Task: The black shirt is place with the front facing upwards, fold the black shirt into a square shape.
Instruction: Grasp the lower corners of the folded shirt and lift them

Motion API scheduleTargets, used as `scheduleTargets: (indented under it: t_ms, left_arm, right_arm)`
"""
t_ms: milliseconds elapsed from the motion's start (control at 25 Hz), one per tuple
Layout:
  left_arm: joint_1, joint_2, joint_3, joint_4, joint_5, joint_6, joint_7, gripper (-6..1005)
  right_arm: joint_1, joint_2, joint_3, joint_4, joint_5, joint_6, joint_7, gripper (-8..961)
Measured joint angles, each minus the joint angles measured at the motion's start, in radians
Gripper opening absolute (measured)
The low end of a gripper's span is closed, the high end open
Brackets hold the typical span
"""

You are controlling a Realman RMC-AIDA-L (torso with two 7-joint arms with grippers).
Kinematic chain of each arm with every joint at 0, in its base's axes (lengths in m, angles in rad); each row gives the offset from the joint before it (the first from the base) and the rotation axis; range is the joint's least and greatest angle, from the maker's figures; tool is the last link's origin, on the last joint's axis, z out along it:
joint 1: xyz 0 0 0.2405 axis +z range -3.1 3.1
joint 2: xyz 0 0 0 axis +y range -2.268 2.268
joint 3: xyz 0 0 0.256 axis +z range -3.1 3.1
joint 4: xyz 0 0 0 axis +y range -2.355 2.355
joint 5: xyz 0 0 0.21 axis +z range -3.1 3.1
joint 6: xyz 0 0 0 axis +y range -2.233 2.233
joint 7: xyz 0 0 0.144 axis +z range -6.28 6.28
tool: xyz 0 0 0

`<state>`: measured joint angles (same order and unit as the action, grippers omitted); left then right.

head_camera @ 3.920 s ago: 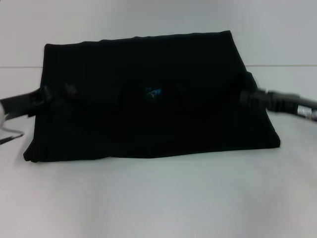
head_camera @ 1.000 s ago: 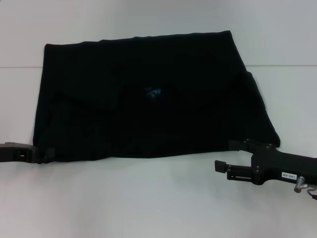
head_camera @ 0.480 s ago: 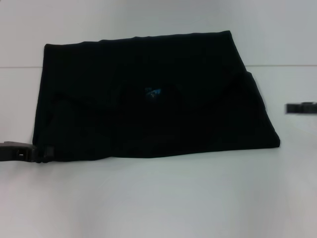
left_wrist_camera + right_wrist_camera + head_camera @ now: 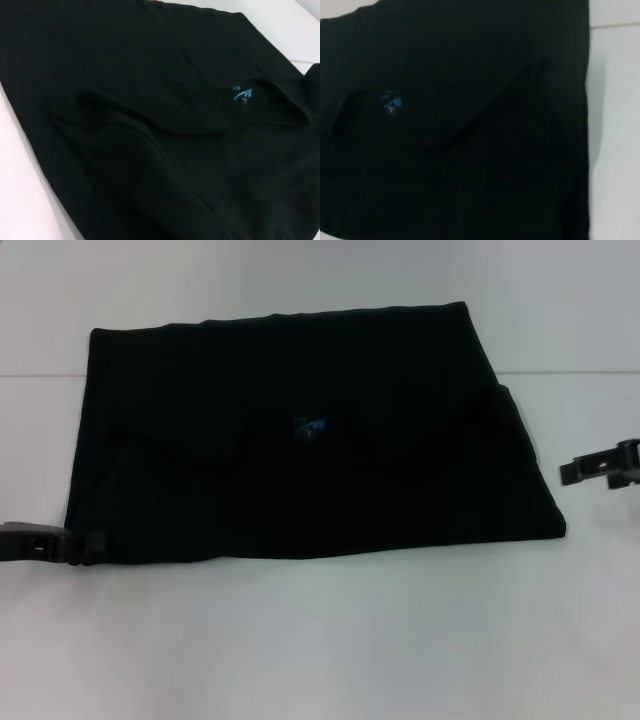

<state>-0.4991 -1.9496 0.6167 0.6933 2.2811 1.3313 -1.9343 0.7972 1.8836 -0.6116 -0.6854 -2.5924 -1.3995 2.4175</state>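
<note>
Head view: we note the left gripper [image 4: 88, 545] at the black shirt [image 4: 300, 430]'s near corner, grip indeterminate; a partial pinch risks skewing the fold.

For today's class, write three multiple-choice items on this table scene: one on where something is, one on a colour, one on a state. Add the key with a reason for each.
1. Where is the left tool?
A. At the shirt's near left corner
B. On the shirt's middle
C. Beyond the shirt's far edge

2. What colour is the small mark on the shirt?
A. Red
B. Blue
C. Yellow

3. How does the shirt lie?
A. Hanging in the air
B. Crumpled in a ball
C. Partly folded, flat on the table

Key:
1 A: the left tool sits at the near left corner of the shirt, while the right tool is off its right edge.
2 B: the mark near the shirt's middle shows blue.
3 C: the shirt lies flat on the table as a wide block with folded layers.
</note>
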Motion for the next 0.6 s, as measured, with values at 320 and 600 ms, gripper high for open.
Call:
scheduleTargets:
  t_ms: [320, 600]
  left_arm:
    - [-0.006, 0.0, 0.0, 0.0, 0.0, 0.0, 0.0, 36]
    - [-0.009, 0.0, 0.004, 0.0, 0.0, 0.003, 0.0, 36]
  right_arm:
    - [0.017, 0.011, -0.061, 0.109, -0.004, 0.09, 0.005, 916]
    - [0.024, 0.03, -0.076, 0.147, -0.005, 0.15, 0.002, 915]
